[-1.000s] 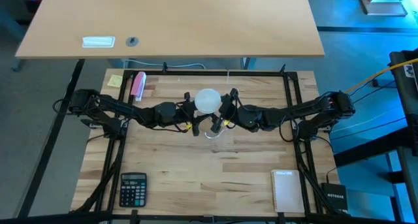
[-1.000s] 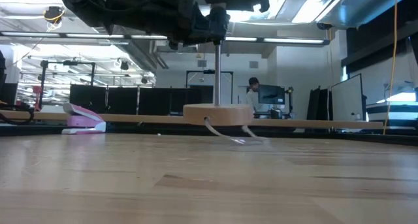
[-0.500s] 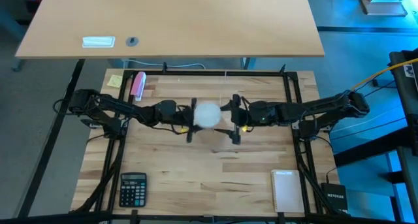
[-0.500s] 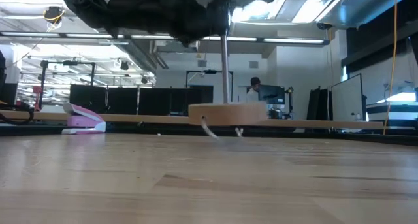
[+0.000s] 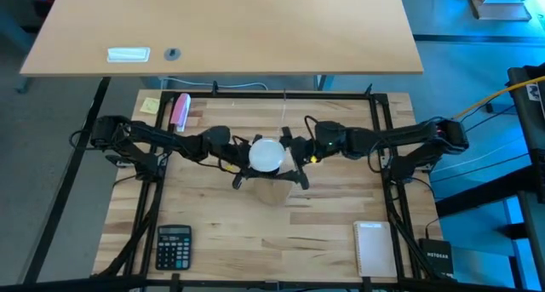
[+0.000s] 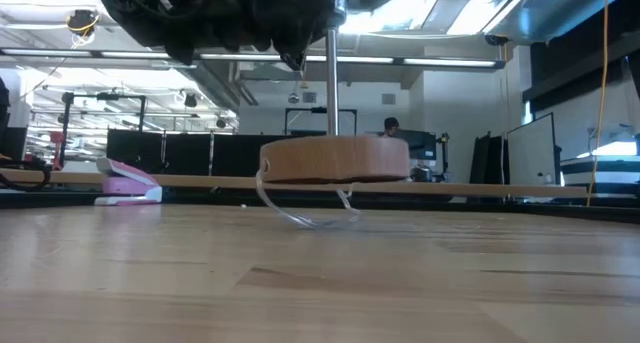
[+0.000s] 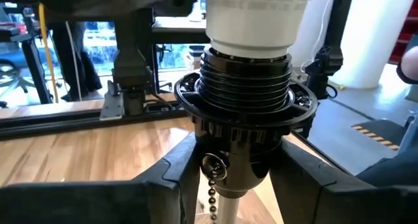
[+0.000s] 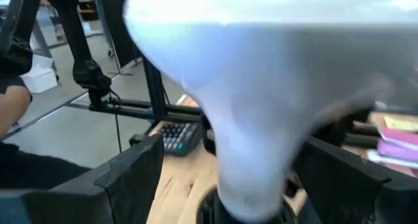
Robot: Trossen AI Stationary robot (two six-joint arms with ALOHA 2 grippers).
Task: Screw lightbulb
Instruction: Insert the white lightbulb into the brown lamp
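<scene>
Meeting over the middle of the table (image 5: 221, 232), both arms come in from opposite sides around the lightbulb (image 5: 266, 154). From above, the white globe sits between the two grippers, directly over a round wooden base (image 6: 335, 161).

Left gripper (image 7: 230, 168): clamped on the black ribbed socket (image 7: 245, 106) just under the bulb's pale neck. Its own camera shows a dark finger pressed to each side of the socket's lower body. A small pull chain (image 7: 212, 191) hangs from the socket, beside the thin white stem below it.

Right gripper (image 8: 225, 178): fingers spread wide to either side of the bulb's tapering neck, gaps visible on both sides, so it is released and not holding. The white globe fills most of that camera's picture, with its narrow end pointing down into the dark socket.

Table-height camera: the wooden base appears raised slightly off the table, a thin metal pole (image 6: 332, 68) rising from it up into the dark mass of arms overhead. A pale cord (image 6: 300, 211) loops from under the base onto the wood.

Elsewhere on the table: a calculator (image 5: 174, 245) near the front on the left, a white notepad (image 5: 373, 248) near the front on the right, a pink stapler (image 5: 180, 111) and a yellow sticky note (image 5: 151, 105) at the back left. A person (image 6: 392, 131) is visible far off in the room behind.
</scene>
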